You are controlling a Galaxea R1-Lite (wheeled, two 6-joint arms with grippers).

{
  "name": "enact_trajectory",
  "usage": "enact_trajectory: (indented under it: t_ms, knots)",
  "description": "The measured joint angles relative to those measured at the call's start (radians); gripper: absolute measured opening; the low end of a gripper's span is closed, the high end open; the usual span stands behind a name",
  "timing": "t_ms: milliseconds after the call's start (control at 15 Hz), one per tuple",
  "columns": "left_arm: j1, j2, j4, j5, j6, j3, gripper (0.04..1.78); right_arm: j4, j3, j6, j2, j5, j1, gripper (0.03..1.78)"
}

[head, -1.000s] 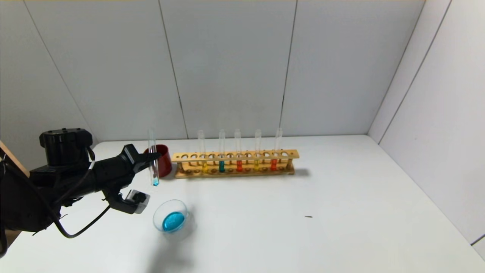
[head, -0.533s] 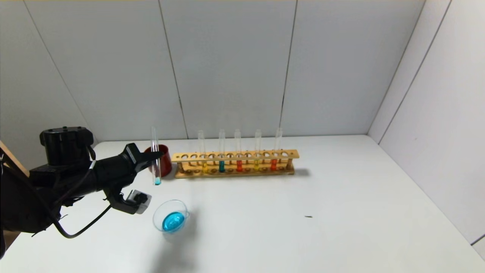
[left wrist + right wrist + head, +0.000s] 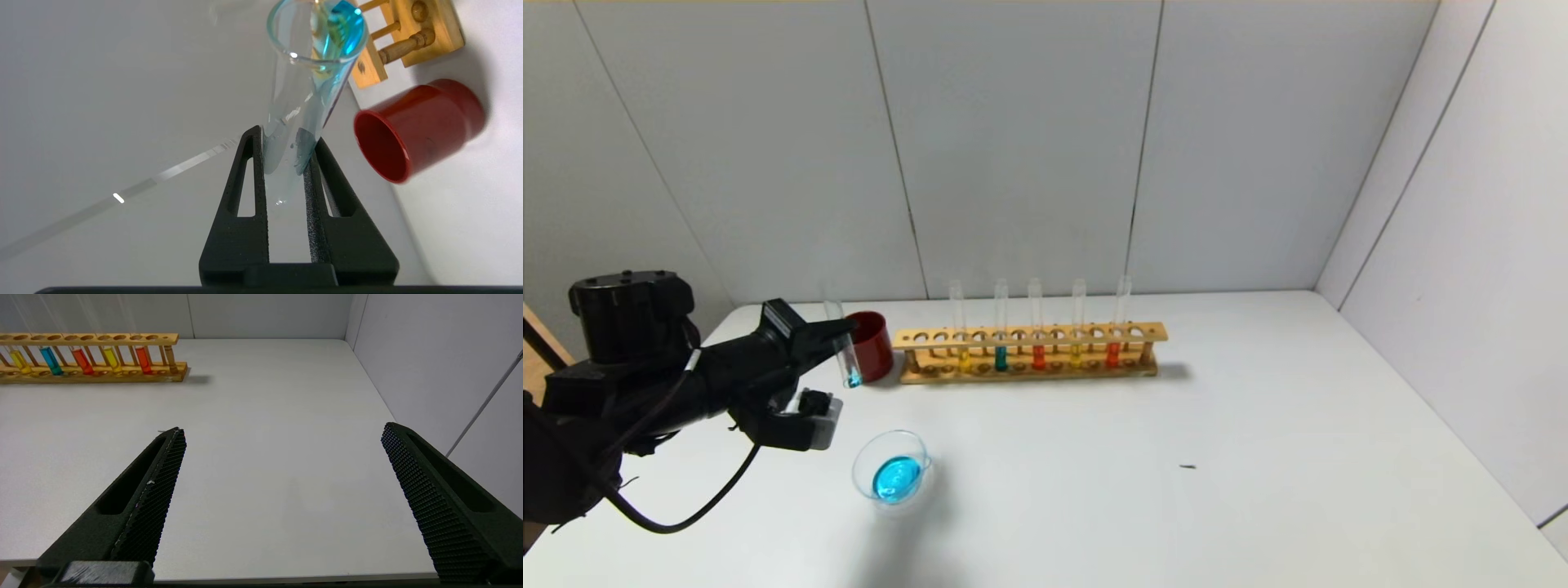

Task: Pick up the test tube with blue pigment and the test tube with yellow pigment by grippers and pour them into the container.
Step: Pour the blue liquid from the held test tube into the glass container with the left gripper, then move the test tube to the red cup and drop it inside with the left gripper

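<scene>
My left gripper [image 3: 841, 333] [image 3: 286, 136] is shut on the test tube with blue pigment [image 3: 849, 371] [image 3: 302, 81]. The tube hangs slightly tilted just left of a red cup, with only a little blue left at its bottom. The container [image 3: 892, 467], a clear glass dish, stands on the table in front of it and holds a pool of blue liquid. A test tube with yellow pigment [image 3: 964, 359] [image 3: 19, 361] stands in the wooden rack [image 3: 1029, 351], and a second yellow one [image 3: 1076, 353] stands further right. My right gripper [image 3: 284, 428] is open and empty over the table's front right.
The red cup [image 3: 870, 347] [image 3: 416, 126] stands at the rack's left end [image 3: 404, 41]. The rack also holds a teal tube [image 3: 1001, 358] and two orange-red tubes [image 3: 1038, 356]. White walls close in at the back and right. A small dark speck [image 3: 1187, 466] lies on the table.
My left gripper has risen a little with the blue tube, still by the red cup. The tube now leans a little.
</scene>
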Motion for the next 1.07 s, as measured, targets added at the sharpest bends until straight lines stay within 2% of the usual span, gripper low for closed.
enact_trajectory:
  t_ms: [400,733,867,1067]
  knots:
    - [-0.001,-0.14,0.011,0.167,-0.528,0.078,0.31,0.0,0.0,0.0,0.0,0.0,0.0,1.75]
    - [-0.005,-0.196,0.058,0.32,-1.017,0.023,0.31,0.0,0.0,0.0,0.0,0.0,0.0,1.75]
    - [-0.003,-0.222,0.172,0.329,-1.199,-0.058,0.31,0.0,0.0,0.0,0.0,0.0,0.0,1.75]
    - [-0.001,-0.283,0.461,0.319,-1.424,-0.24,0.31,0.0,0.0,0.0,0.0,0.0,0.0,1.75]
